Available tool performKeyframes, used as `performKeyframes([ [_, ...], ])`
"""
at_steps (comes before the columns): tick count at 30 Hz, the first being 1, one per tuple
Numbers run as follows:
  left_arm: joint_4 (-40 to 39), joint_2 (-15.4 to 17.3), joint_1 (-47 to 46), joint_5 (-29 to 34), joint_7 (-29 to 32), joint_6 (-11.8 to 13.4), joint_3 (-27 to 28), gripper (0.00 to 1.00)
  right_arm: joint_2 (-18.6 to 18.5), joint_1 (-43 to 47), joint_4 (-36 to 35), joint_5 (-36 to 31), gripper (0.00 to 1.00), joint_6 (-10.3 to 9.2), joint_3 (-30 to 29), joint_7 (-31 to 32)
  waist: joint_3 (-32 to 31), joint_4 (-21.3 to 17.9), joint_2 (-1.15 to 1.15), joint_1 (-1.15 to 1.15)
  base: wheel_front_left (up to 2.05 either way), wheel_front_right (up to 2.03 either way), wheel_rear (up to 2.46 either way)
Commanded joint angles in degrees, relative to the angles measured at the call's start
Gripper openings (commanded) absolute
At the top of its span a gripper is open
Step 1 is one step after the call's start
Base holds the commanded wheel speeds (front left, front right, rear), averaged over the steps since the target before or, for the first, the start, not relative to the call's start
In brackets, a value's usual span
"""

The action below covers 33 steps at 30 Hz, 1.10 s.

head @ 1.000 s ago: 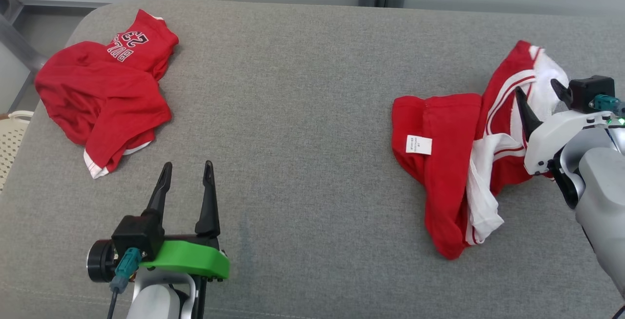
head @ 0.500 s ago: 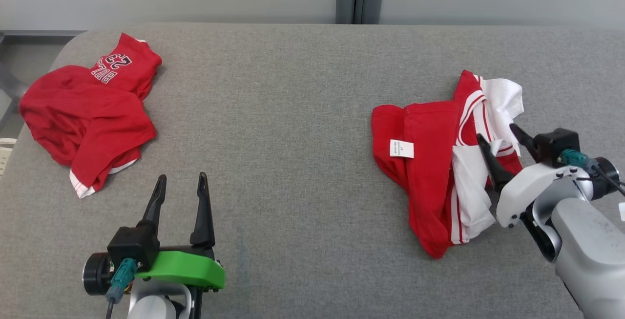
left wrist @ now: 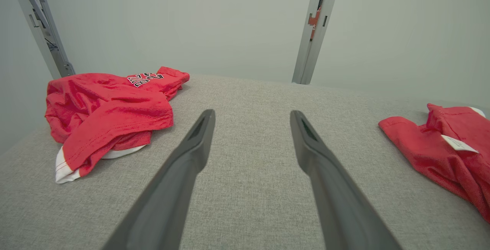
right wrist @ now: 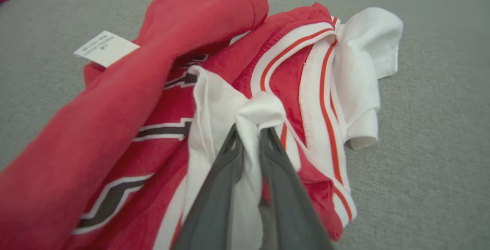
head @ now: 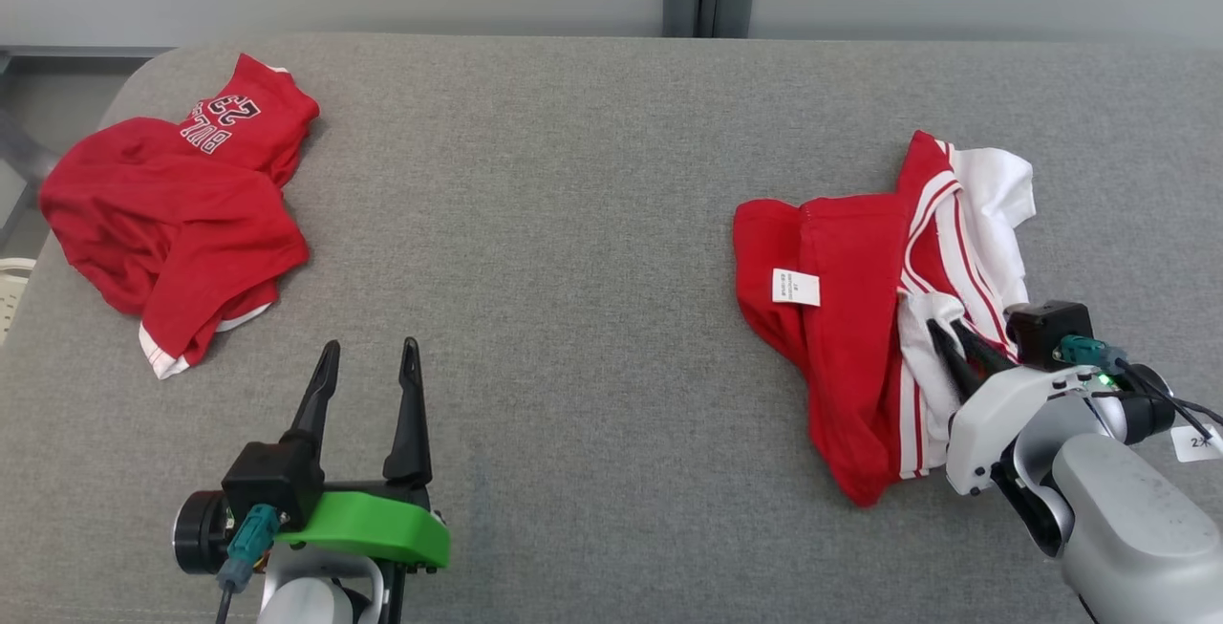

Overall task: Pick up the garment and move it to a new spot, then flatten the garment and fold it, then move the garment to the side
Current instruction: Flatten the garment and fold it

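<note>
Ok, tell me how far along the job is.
Nothing looks done: the garment lies crumpled. In hand: the right gripper is pinched shut on its white fold. The left gripper hangs open, holding nothing. Left: lift, move, flatten, fold, set aside.

The left gripper (left wrist: 252, 114) hangs low over a grey cloth surface (left wrist: 245, 93), its 2 dark fingers (left wrist: 191, 158) spread wide with nothing between them. To their left lies a crumpled red jersey (left wrist: 107, 116) with a white hem at its near edge and black-and-white print on its far end, too small to read. At the right edge lies part of another red garment (left wrist: 432, 154), a white tag (left wrist: 457, 144) on it. Behind the surface stand a grey post (left wrist: 316, 28), a metal frame (left wrist: 42, 24) and a pale wall (left wrist: 191, 20).
</note>
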Motion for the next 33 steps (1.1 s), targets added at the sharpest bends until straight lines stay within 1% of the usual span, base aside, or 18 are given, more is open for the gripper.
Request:
performKeyframes([
  [1, 0.0, 0.1, -0.2, -0.2, 0.0, 0.2, 0.2, 1.00, 0.5, -0.4, 0.5, 0.2, 0.00, -0.10, -0.4, -0.6, -0.2, 0.1, 0.00, 0.00, 0.00, 0.00, 0.00],
  [4, 0.0, 0.1, 0.8, -0.1, 0.0, 0.3, 0.7, 1.00, 0.1, 0.0, 0.6, -0.2, 0.00, -0.11, -2.2, -2.6, -0.7, -0.4, 0.00, 0.00, 0.00, 0.00, 0.00],
  [8, 0.2, 0.1, 1.4, -0.5, 0.0, 0.2, 0.9, 1.00, -0.1, 3.9, -2.7, 0.2, 0.00, -0.10, -6.6, -4.7, -1.7, -1.5, 0.00, 0.00, 0.00, 0.00, 0.00],
  [13, -0.2, 0.1, 1.5, -0.8, 0.0, 0.3, 0.6, 1.00, 0.2, 13.6, -10.5, -0.2, 0.00, -0.10, -15.0, -5.1, -2.1, -3.1, 0.00, 0.00, 0.00, 0.00, 0.00],
  [16, -0.3, 0.1, 1.4, -0.7, 0.0, 0.4, 0.8, 1.00, 1.8, 19.8, -13.6, -0.6, 0.00, -0.10, -19.7, -5.2, -1.9, -3.8, 0.00, 0.00, 0.00, 0.00, 0.00],
  [17, -0.4, 0.1, 1.4, -0.6, 0.0, 0.4, 0.9, 1.00, 2.5, 21.7, -14.7, -0.9, 0.07, -0.10, -21.1, -5.2, -1.8, -4.0, 0.00, 0.00, 0.00, 0.00, 0.00],
  [18, -0.5, 0.1, 1.4, -0.6, 0.0, 0.3, 1.0, 1.00, 2.8, 22.8, -15.6, -1.4, 0.33, -0.10, -22.1, -5.2, -1.7, -4.1, 0.00, 0.00, 0.00, 0.00, 0.00],
  [19, -0.5, 0.1, 1.3, -0.5, 0.0, 0.3, 1.0, 1.00, 3.3, 24.0, -16.6, -1.9, 0.84, -0.10, -23.2, -5.2, -1.5, -4.2, 0.00, 0.00, 0.00, 0.00, 0.00],
  [20, -0.5, 0.1, 1.2, -0.4, 0.0, 0.2, 1.0, 1.00, 3.8, 24.8, -17.5, -2.4, 1.00, -0.10, -24.1, -5.2, -1.5, -4.3, 0.00, 0.00, 0.00, 0.00, 0.00],
  [23, -0.5, 0.1, 0.9, -0.3, 0.0, 0.1, 1.0, 1.00, 4.9, 26.3, -21.8, -4.9, 1.00, -0.10, -26.7, -5.2, -1.5, -4.3, 0.00, 0.00, 0.00, 0.00, 0.00],
  [27, -0.1, 0.1, 0.6, -0.1, 0.0, -0.1, 1.0, 1.00, 5.6, 25.8, -27.7, -7.8, 1.00, -0.10, -28.4, -4.7, -1.6, -3.6, 0.00, 0.00, 0.00, 0.00, 0.00],
  [30, -0.1, 0.1, 0.4, -0.4, 0.0, 0.0, 0.9, 1.00, 5.6, 23.7, -31.5, -9.7, 1.00, -0.10, -27.4, -2.3, -1.7, -2.8, 0.00, 0.00, 0.00, 0.00, 0.00],
  [33, -0.1, 0.1, 0.3, -0.7, 0.0, 0.1, 0.6, 1.00, 5.1, 21.2, -33.4, -11.5, 1.00, -0.10, -24.9, 0.5, -1.6, -1.8, 0.00, 0.00, 0.00, 0.00, 0.00],
])
